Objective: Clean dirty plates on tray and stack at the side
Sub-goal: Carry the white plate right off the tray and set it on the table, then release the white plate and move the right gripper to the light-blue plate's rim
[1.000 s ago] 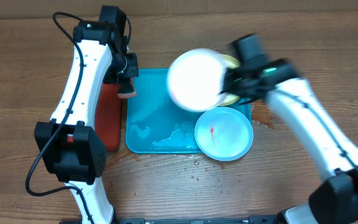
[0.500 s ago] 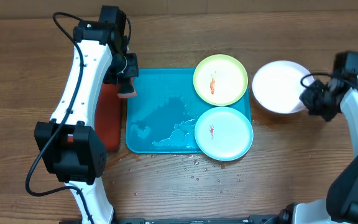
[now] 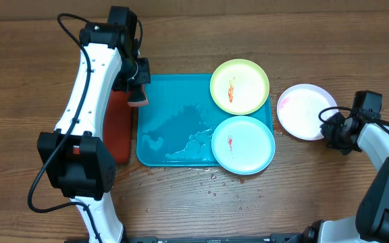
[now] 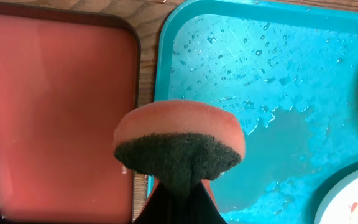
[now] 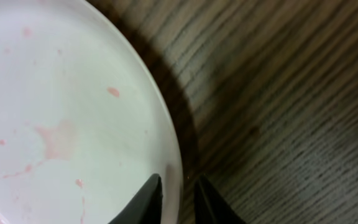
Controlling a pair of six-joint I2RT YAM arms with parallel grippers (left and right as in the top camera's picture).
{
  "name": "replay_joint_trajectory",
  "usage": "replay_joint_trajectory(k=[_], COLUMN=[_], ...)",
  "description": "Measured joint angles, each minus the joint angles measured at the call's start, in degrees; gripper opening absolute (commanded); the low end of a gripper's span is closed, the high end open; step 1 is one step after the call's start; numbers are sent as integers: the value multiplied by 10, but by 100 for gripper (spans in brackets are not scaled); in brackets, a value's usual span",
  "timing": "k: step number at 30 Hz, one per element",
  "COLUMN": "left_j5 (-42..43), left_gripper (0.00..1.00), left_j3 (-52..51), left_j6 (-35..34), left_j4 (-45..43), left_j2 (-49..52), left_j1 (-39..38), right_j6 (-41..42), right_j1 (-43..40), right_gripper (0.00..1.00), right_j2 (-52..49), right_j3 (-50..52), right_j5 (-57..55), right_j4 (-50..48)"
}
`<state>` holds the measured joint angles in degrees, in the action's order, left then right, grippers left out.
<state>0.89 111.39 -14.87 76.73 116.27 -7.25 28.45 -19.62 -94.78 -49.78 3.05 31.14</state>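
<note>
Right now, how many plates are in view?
3: the yellow-green plate and the pale blue plate on the turquoise tray, the white plate on the wooden table beside it.

You're at a robot test bench, a lab rather than a kitchen. Two white-and-black arms, left arm (image 3: pixel 90 81) and right arm (image 3: pixel 383 145), rise from the near edge of a bare wood-grain counter (image 3: pixel 181 209). A black cable (image 3: pixel 59 20) runs along the left arm.
</note>
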Motion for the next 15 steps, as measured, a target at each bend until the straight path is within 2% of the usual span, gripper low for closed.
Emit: replay_joint_trajectory(k=[2,8,12,15], left_j5=[0,0,0,0], left_gripper=[5,4,5,4], left_j3=[0,0,0,0], left_j6=[0,0,0,0], left_j4=[0,0,0,0], left_j2=[0,0,0,0], left_j1=[0,0,0,0], right_j6=[-4,-39,-81,-112], right_j1=[0,1,11,44], right_gripper=[27,28,34,36], right_j2=[0,0,5,12], right_j3=[-1,-64,-122,-128], right_j5=[7,72,130,161], right_j4=[17,162,222,255])
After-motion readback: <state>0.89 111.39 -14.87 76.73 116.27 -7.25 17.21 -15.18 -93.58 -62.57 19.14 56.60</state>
